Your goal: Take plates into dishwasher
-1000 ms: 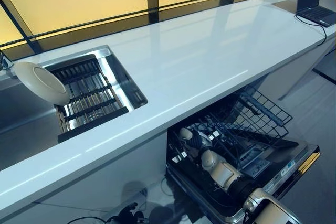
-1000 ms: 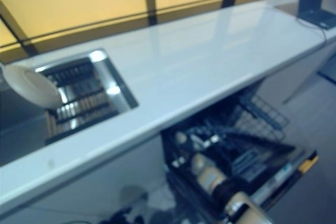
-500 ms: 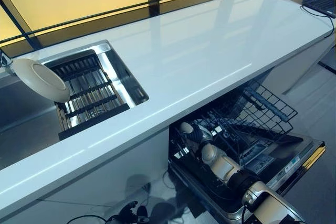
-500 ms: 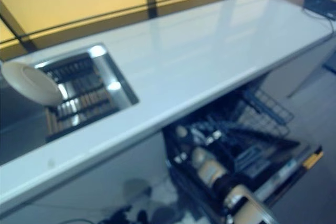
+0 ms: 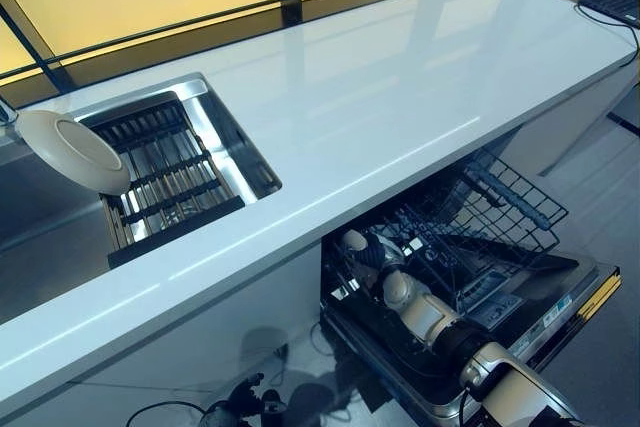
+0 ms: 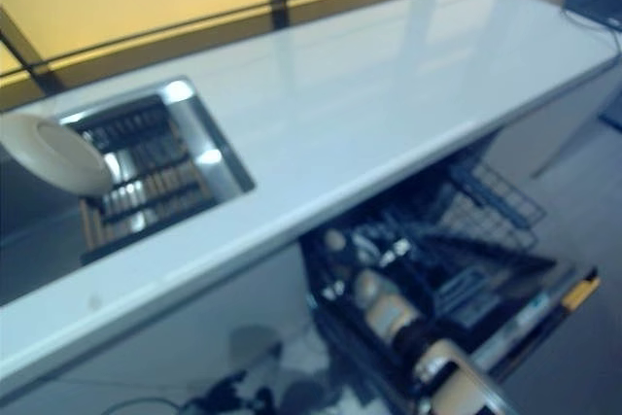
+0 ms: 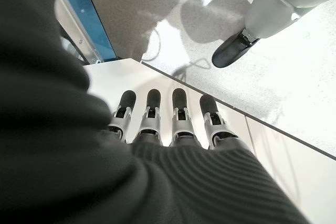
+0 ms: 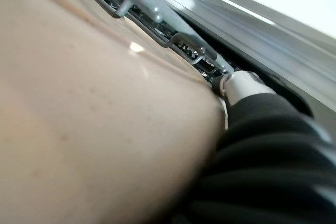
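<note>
My right hand [image 5: 368, 255] reaches into the open dishwasher's lower rack [image 5: 440, 267] under the counter. In the right wrist view a beige plate [image 8: 89, 114] fills almost everything, and the thumb [image 8: 239, 85] lies against its rim, with rack wires just beyond. In the eye views only a pale bit of it shows by the hand. A second white plate [image 5: 75, 150] leans at the left end of the sink rack [image 5: 170, 182]. My left hand [image 7: 163, 114] shows in its own wrist view and at the bottom edge of the eye views, fingers straight, holding nothing, hanging over the floor.
The long white counter [image 5: 400, 97] runs across, with the steel sink [image 5: 235, 152] set in its left part. The dishwasher door [image 5: 575, 292] lies folded down at the lower right. A laptop [image 5: 615, 2] sits at the counter's far right end.
The camera has shifted a little. My right arm stays inside the dishwasher, the hand barely moved. The plate on the sink rack has not moved.
</note>
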